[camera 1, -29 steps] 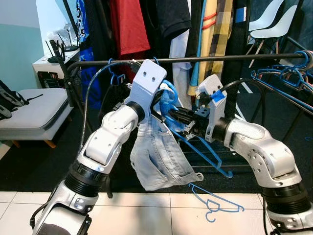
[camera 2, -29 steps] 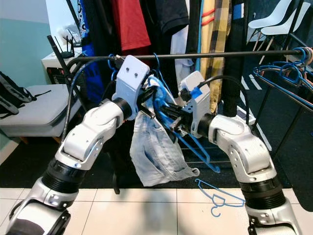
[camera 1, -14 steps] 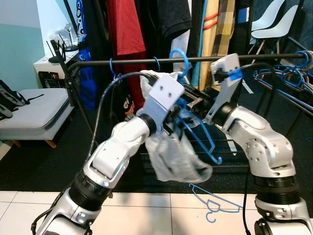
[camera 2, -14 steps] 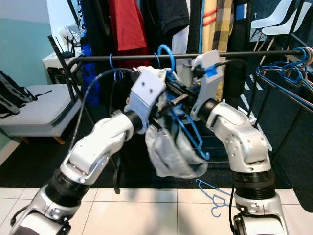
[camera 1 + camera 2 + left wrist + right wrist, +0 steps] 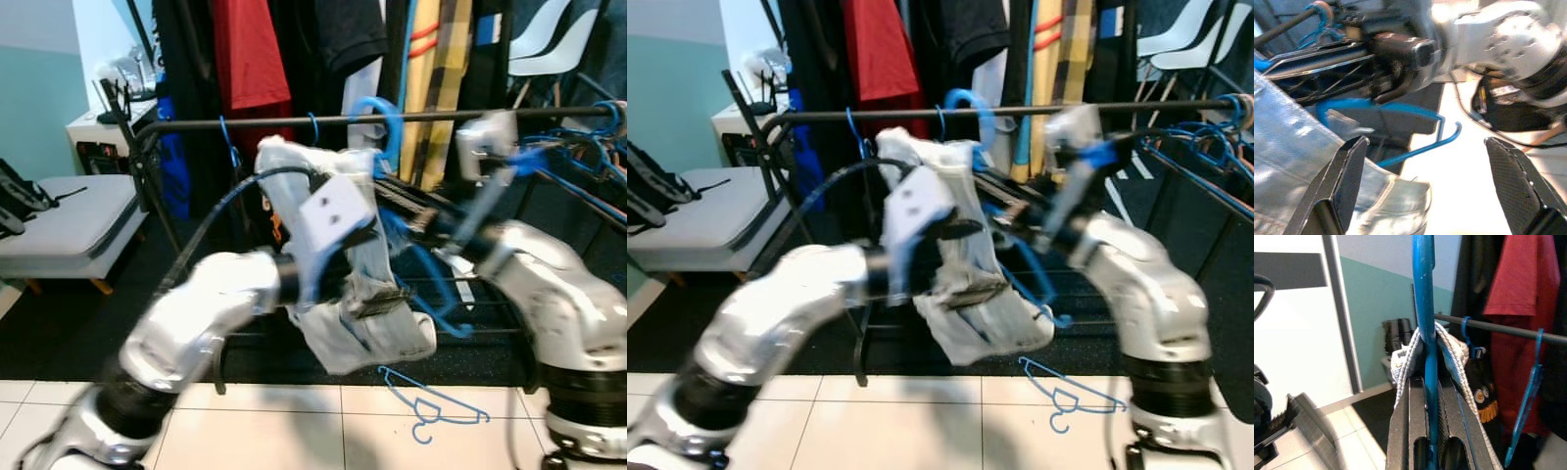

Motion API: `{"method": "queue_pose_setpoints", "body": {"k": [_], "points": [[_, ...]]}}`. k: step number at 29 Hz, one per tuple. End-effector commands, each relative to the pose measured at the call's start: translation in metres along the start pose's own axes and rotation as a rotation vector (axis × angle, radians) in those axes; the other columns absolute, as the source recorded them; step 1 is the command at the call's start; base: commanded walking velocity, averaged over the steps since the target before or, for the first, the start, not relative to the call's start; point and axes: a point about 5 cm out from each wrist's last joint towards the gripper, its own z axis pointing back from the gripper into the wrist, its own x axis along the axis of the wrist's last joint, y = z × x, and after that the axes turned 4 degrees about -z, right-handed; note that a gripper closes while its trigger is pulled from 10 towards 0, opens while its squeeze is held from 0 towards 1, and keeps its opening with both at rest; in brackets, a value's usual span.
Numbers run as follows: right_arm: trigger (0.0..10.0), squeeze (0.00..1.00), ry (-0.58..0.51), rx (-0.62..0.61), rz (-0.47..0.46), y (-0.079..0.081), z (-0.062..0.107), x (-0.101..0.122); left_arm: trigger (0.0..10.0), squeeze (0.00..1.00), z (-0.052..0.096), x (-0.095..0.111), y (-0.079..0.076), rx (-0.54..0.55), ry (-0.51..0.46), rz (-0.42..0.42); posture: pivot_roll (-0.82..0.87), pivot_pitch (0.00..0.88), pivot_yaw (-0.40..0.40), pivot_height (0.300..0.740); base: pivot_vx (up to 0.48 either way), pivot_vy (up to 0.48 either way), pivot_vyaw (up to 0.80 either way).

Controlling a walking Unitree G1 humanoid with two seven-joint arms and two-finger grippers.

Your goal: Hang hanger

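Observation:
A blue hanger [image 5: 380,116] carries a pale denim garment [image 5: 362,294] draped over it. Its hook stands at the height of the black rail [image 5: 245,123]; I cannot tell whether it rests on the rail. My right gripper [image 5: 390,193] is shut on the hanger's neck, and the right wrist view shows its fingers [image 5: 1415,401] clamped on the blue hanger [image 5: 1424,293] with denim [image 5: 1452,357] on both sides. My left gripper [image 5: 370,269] is blurred in front of the garment. The left wrist view shows it [image 5: 1425,147] open, the denim [image 5: 1298,161] beside one finger.
A second blue hanger [image 5: 431,403] lies on the tiled floor below. Empty blue hangers [image 5: 578,147] crowd a rail at the right. A red shirt [image 5: 250,59] and dark clothes hang behind the rail. A cushioned bench [image 5: 59,220] stands at the left.
My right gripper has carried the hanger and denim up and to the right, bringing the hook to rail height. My left arm has moved level and turned and is blurred.

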Motion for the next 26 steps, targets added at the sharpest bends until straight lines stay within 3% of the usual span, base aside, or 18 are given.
{"method": "queue_pose_setpoints", "body": {"k": [1,2,3,5,6,7,8,11,15,16,17,18,23,26], "points": [[10.0,0.0,-0.044,0.012,0.014,-0.002,0.008,0.009,10.0,1.0,0.016,-0.001,-0.006,-0.088,0.027,0.028,-0.11,0.0,0.047,0.74,0.0,0.0,0.0],[10.0,0.0,-0.044,0.012,0.014,-0.002,0.008,0.009,10.0,1.0,0.016,-0.001,-0.006,-0.088,0.027,0.028,-0.11,0.0,0.047,0.74,0.0,0.0,0.0],[10.0,0.0,-0.023,0.006,0.007,-0.007,0.017,0.006,10.0,1.0,0.037,-0.002,-0.012,-0.182,0.063,0.054,-0.11,0.0,0.053,0.74,0.0,0.0,0.0],[10.0,0.0,-0.023,0.006,0.007,-0.007,0.017,0.006,10.0,1.0,0.037,-0.002,-0.012,-0.182,0.063,0.054,-0.11,0.0,0.053,0.74,0.0,0.0,0.0],[10.0,0.0,-0.007,0.003,0.002,-0.01,0.023,0.004,10.0,1.0,0.051,-0.002,-0.017,-0.248,0.088,0.073,-0.11,0.0,0.053,0.74,0.0,0.0,0.0],[10.0,0.0,-0.007,0.003,0.002,-0.01,0.023,0.004,10.0,1.0,0.051,-0.002,-0.017,-0.248,0.088,0.073,-0.11,0.0,0.053,0.74,0.0,0.0,0.0],[10.0,0.0,0.015,0.024,-0.007,-0.01,0.029,0.002,10.0,1.0,0.063,0.0,-0.013,-0.258,0.12,0.064,-0.1,0.0,0.055,0.74,0.0,0.0,0.0],[10.0,0.0,0.11,0.14,-0.018,0.001,0.039,-0.005,10.0,1.0,0.077,0.014,0.013,-0.133,0.119,-0.056,-0.1,0.0,0.055,0.74,0.0,0.0,0.0],[10.0,0.0,0.148,0.181,-0.021,0.004,0.043,-0.007,10.0,1.0,0.081,0.021,0.021,-0.092,0.107,-0.096,-0.1,0.0,0.055,0.74,0.0,0.0,0.0],[10.0,0.0,0.182,0.235,-0.028,0.007,0.049,-0.007,10.0,0.8,0.085,0.034,0.033,-0.032,0.057,-0.134,-0.1,0.0,0.056,0.74,0.0,0.0,0.0],[10.0,0.0,0.182,0.235,-0.028,0.007,0.049,-0.007,10.0,0.8,0.085,0.034,0.033,-0.032,0.057,-0.134,-0.1,0.0,0.056,0.74,0.0,0.0,0.0],[10.0,0.0,0.206,0.285,-0.034,0.011,0.052,-0.006,10.0,0.0,0.087,0.044,0.041,0.007,0.007,-0.148,-0.09,0.0,0.058,0.74,0.0,0.0,0.0],[10.0,0.0,0.231,0.333,-0.035,0.015,0.054,-0.006,10.0,0.0,0.087,0.051,0.046,0.007,-0.032,-0.143,-0.09,0.0,0.063,0.74,0.0,0.0,0.0],[10.0,0.0,0.243,0.439,-0.024,0.028,0.044,-0.005,10.0,0.0,0.077,0.047,0.041,-0.096,-0.011,-0.079,-0.09,0.0,0.072,0.74,0.0,0.0,0.0]]}}
